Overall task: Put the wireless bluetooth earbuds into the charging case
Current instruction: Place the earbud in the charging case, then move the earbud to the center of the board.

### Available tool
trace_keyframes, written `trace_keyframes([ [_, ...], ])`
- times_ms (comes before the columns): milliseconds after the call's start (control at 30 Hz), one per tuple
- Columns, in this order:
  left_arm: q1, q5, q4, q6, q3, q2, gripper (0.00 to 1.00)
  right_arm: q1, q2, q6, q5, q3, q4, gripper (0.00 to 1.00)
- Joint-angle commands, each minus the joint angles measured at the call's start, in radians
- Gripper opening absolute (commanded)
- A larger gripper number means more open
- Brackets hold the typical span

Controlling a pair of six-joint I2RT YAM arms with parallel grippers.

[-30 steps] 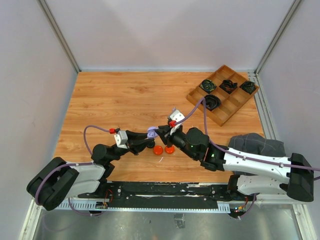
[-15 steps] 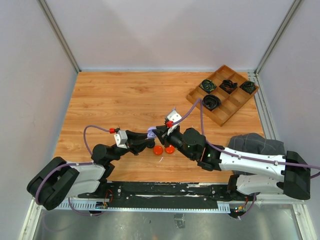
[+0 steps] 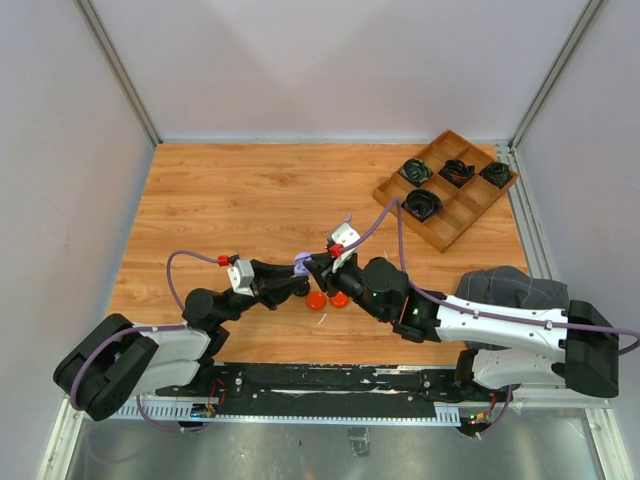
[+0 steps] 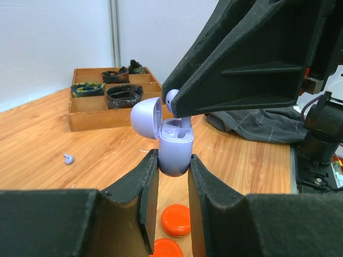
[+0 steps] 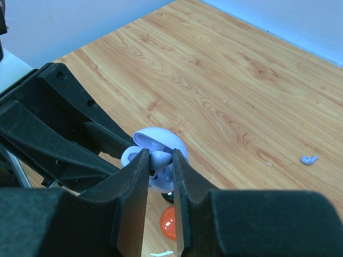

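My left gripper is shut on the lower body of a lilac charging case, held upright above the table with its lid open. My right gripper is opening around a lilac earbud right at the open case, at or just inside the cavity. A second lilac earbud lies loose on the wood; it also shows in the left wrist view. In the top view the two grippers meet at the case, near the table's front middle.
Two orange discs lie on the table under the grippers. A wooden compartment tray with coiled black cables stands at the back right. A grey cloth lies at the right, by the right arm.
My right gripper has crept a little left and closer to the case with the earbud. The left arm and the case have stayed put.
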Motion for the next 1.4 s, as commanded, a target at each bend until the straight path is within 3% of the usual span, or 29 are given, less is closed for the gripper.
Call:
trace_keyframes([
  [0,-0.005,-0.034,0.07,0.003,-0.052,-0.012,0.0,0.019,0.003,0.004,-0.001,-0.018,0.031,0.26],
  [100,-0.006,-0.037,0.065,0.005,-0.052,-0.015,0.0,0.019,-0.007,0.005,0.008,-0.019,0.026,0.36],
  [367,-0.005,-0.11,0.012,0.028,-0.047,-0.001,0.0,0.012,-0.052,-0.051,0.033,0.02,-0.038,0.51],
  [600,-0.004,-0.22,-0.042,0.031,-0.039,0.019,0.0,-0.098,-0.06,-0.086,-0.046,0.119,-0.246,0.6],
  [700,-0.004,-0.278,-0.076,0.032,-0.038,0.013,0.0,-0.207,-0.026,-0.05,-0.118,0.168,-0.341,0.61],
  [933,-0.004,-0.373,-0.212,0.04,-0.019,-0.038,0.0,-0.435,0.103,-0.029,-0.257,0.205,-0.374,0.63],
  [1367,-0.004,-0.391,-0.281,0.052,-0.007,-0.091,0.0,-0.648,0.591,0.029,-0.314,0.457,-0.427,0.53],
])
